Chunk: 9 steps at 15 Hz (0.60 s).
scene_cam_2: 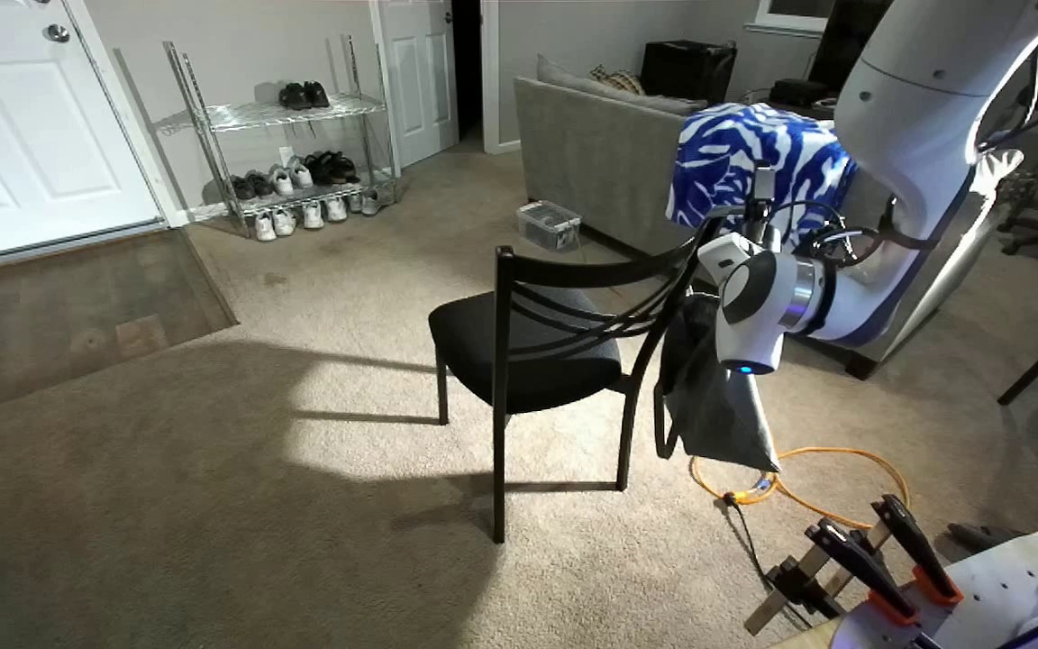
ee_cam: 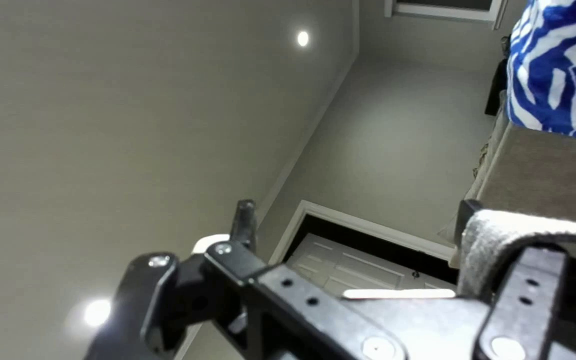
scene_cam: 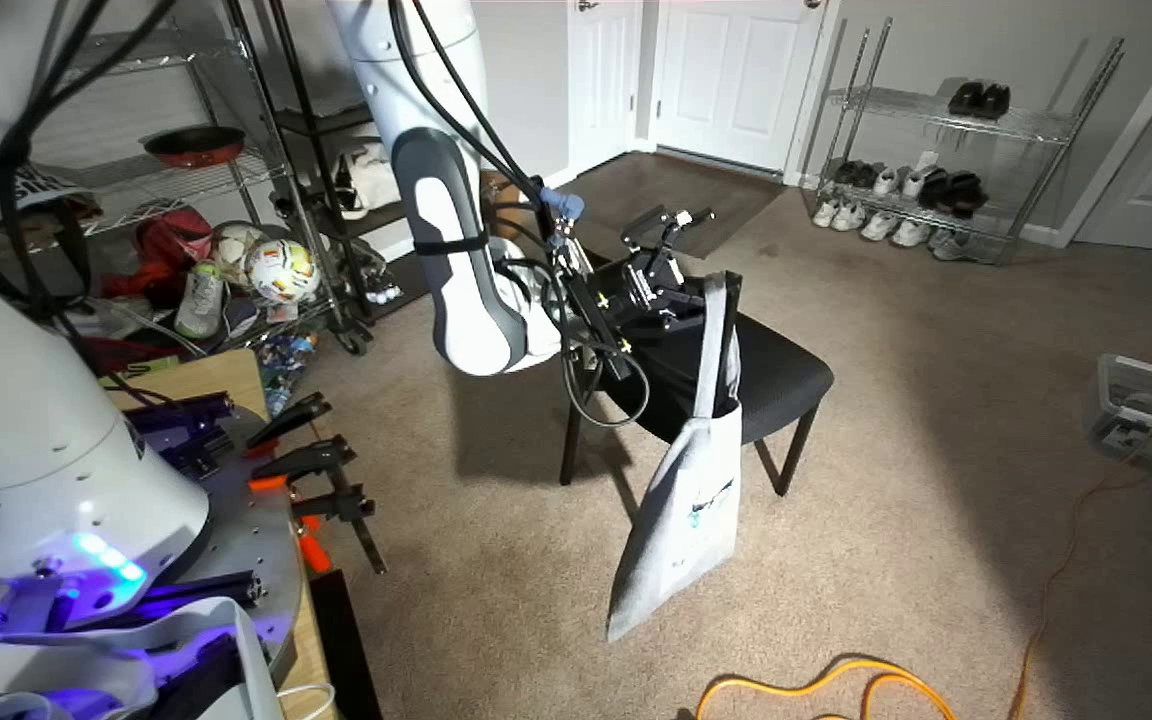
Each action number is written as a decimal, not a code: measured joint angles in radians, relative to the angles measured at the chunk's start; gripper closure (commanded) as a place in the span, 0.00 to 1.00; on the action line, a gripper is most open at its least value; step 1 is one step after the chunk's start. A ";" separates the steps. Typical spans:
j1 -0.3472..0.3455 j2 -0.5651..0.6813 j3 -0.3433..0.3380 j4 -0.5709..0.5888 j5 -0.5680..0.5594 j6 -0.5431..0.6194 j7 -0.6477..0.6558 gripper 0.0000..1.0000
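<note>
Gray tote bag (scene_cam: 691, 520) is hanging just beside the black padded chair (scene_cam_2: 532, 374); can't tell if the two are touching. Claw (ee_cam: 356, 218) is gaping, jaws wide apart, clamping nothing. Bag strap (ee_cam: 485, 242) is looping over one finger (ee_cam: 466, 216), so likely only that finger is carrying the weight. Doing this well is probably calling for: keeping that fingertip from dipping, moving slowly so the bag isn't swinging, steering around the chair, and checking the strap isn't sliding toward the tip.
</note>
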 measured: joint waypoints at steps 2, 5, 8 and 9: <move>0.000 0.001 0.000 0.000 0.010 -0.007 0.000 0.00; -0.003 0.000 0.000 0.005 0.028 -0.003 0.000 0.00; -0.013 -0.004 -0.001 0.029 0.058 0.003 0.000 0.00; -0.018 -0.006 -0.002 0.040 0.068 0.003 0.000 0.00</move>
